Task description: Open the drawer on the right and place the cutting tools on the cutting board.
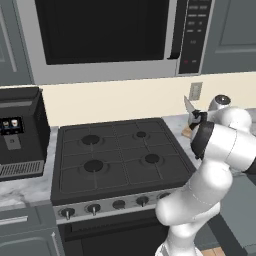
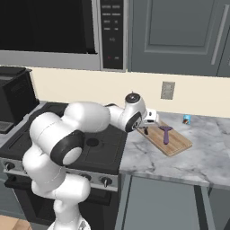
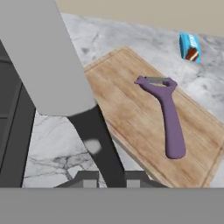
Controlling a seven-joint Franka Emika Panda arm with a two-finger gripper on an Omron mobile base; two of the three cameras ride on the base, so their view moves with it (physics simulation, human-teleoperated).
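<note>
Gripper [image 3: 111, 177] clenched on a knife [image 3: 52, 65]: dark handle pinched between the fingertips [image 3: 87, 177], broad pale blade rising up the hand view. From the left base view the knife blade points upward above the hand, near the wall outlet [image 1: 195, 91].

Cutting board [image 3: 127, 109] lies on the marble counter [image 2: 179, 157] just right of the gas stove [image 1: 117, 155], set at an angle. A purple peeler [image 3: 168, 118] lies flat on the board, head toward the wall. The held knife hangs over the board's stove-side edge; whether it touches the wood, I cannot tell.

Small blue packet [image 3: 189, 47] rests on the counter beyond the board, apart from it. Microwave [image 1: 110, 35] is mounted above the stove.
</note>
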